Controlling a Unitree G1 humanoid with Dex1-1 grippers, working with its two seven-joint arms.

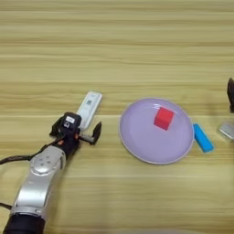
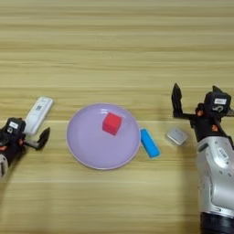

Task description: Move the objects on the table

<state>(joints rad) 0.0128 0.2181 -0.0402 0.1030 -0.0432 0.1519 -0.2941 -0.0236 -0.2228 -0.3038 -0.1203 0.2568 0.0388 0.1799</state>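
A long white remote-like bar [image 1: 89,106] lies slanted on the table [image 1: 114,45], left of the plate. My left gripper [image 1: 76,130] sits at the bar's near end, fingers spread open, with one fingertip [image 1: 97,130] standing right of the bar. The red cube [image 1: 163,118] rests on the lilac plate [image 1: 137,148]. The small silver-grey block [image 2: 177,135] lies right of the plate. My right gripper [image 2: 195,97] hovers just beyond and to the right of that block, open with nothing between its fingers.
A blue block [image 2: 149,142] lies against the plate's right rim, between the plate and the silver-grey block. Both silver forearms come in from the bottom corners. A black cable [image 1: 13,159] trails at the left arm.
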